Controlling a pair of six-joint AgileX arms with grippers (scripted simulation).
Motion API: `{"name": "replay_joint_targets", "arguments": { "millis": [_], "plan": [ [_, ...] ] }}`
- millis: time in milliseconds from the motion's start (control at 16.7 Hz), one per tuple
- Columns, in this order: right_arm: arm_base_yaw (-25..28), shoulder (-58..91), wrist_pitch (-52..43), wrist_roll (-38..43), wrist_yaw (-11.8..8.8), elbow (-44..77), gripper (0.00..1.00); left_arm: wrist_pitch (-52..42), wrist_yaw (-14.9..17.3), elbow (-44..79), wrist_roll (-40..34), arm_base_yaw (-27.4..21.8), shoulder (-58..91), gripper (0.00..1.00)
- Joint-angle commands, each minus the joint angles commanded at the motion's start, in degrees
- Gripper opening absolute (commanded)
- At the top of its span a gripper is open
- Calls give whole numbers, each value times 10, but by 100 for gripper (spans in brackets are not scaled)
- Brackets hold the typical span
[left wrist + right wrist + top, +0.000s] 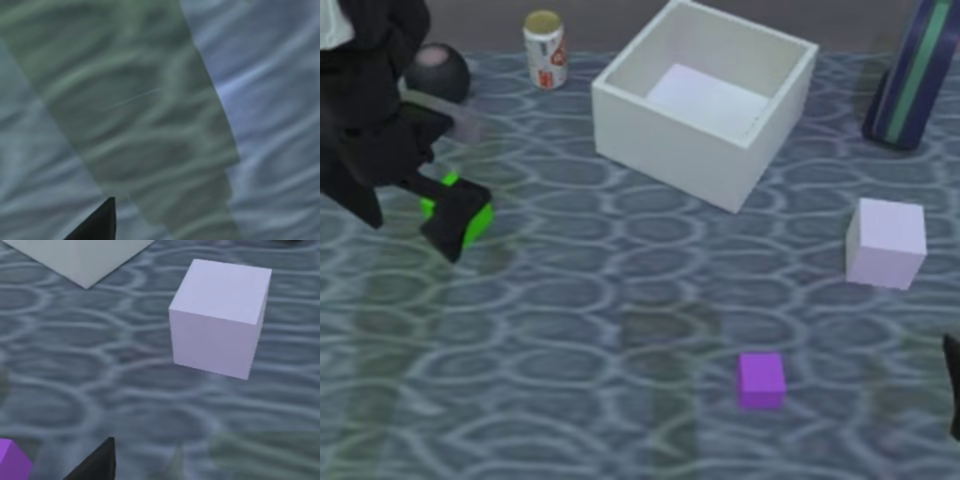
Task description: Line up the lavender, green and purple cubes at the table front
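Left end effector (455, 215) partly hiding bright-green cube (478, 222)

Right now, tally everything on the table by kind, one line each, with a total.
Cubes: 3 (green cube, purple cube, lavender cube)
White open box: 1
Can: 1
Dark ball: 1
Striped dark bottle: 1
Total: 7

Grey-blue table (570, 330) patterned with pale wavy rings | large open white square box (705, 100) at back centre | tan-topped white can (545, 50) and dark sphere (440, 72) at back left | dark blue green-striped object (912, 75) at back right corner | pale lilac-white matte cube (886, 242) near right edge | small vivid purple cube (761, 380) towards front, right of centre | bright green cube (470, 212) seen at left side, partly covered; contact with the surface cannot be told.
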Motion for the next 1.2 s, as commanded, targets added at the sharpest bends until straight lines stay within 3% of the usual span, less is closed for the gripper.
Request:
{"name": "replay_joint_targets", "arguments": {
  "millis": [480,960,1200],
  "plan": [
    [-126,-208,147,-65,0,-80,100,-32,-19,277,33,12,203,100],
    [-134,-218,157,-69,0,-82,100,-29,-20,289,34,10,211,100],
    [-134,-218,157,-69,0,-82,100,33,-20,244,34,12,228,100]
  ]
}}
